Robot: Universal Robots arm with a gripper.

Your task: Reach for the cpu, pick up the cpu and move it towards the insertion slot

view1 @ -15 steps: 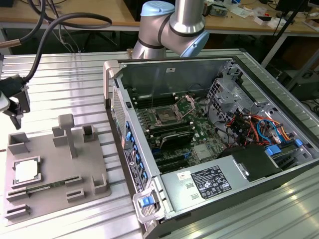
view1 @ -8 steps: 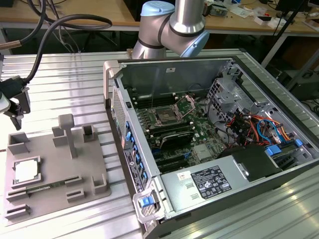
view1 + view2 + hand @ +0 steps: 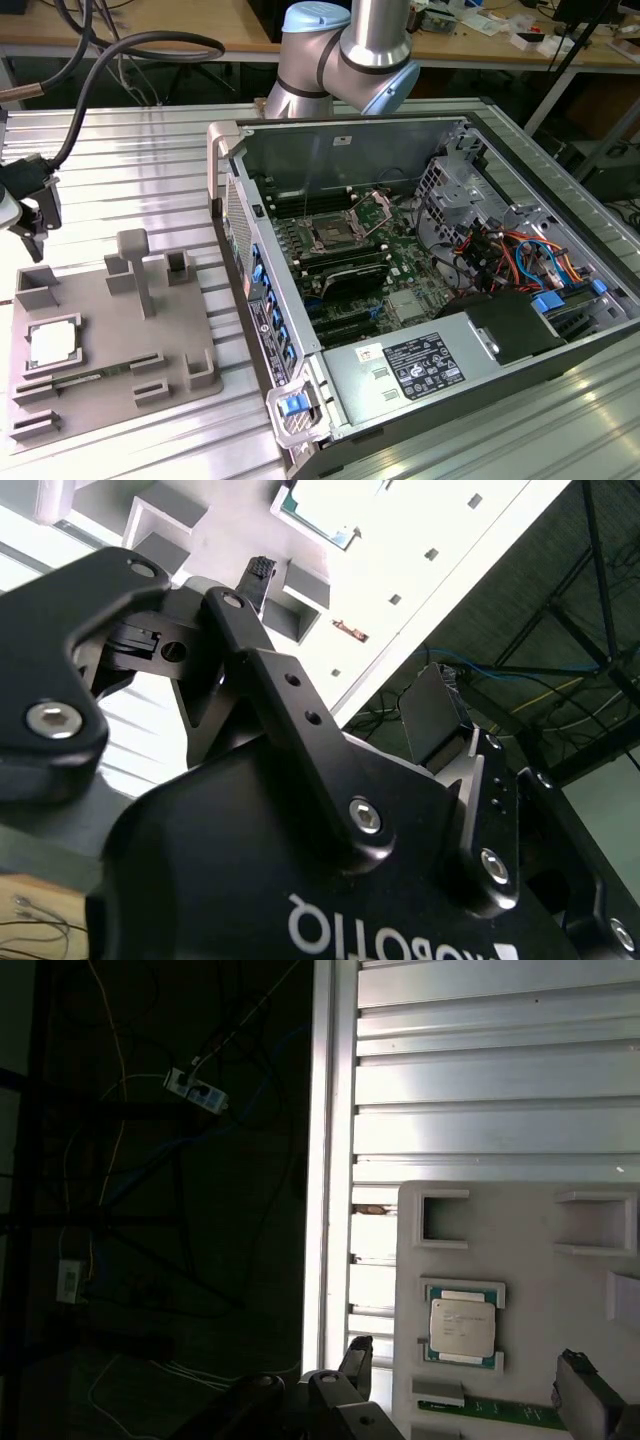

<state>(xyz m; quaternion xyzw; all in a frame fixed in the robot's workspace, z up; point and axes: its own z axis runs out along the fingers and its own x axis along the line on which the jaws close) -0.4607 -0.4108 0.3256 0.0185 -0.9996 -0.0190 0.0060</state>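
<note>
The cpu [image 3: 52, 343] is a flat silvery square lying in a recess of the grey plastic tray [image 3: 120, 375] at the exterior view's left. My gripper [image 3: 32, 222] hangs above the tray's far edge, well clear of the chip. In the first wrist view the cpu [image 3: 462, 1326] lies face up ahead of my open gripper [image 3: 470, 1375], whose two dark fingertips [image 3: 357, 1355] stand wide apart with nothing between them. The insertion slot [image 3: 330, 235] sits on the motherboard inside the open computer case, its metal frame raised.
The computer case [image 3: 420, 300] stands on the ribbed metal table [image 3: 140, 150] at the exterior view's right, with tall side walls. Grey upright posts [image 3: 135, 262] rise from the tray. The table's edge [image 3: 325, 1160] drops off to dark floor with cables.
</note>
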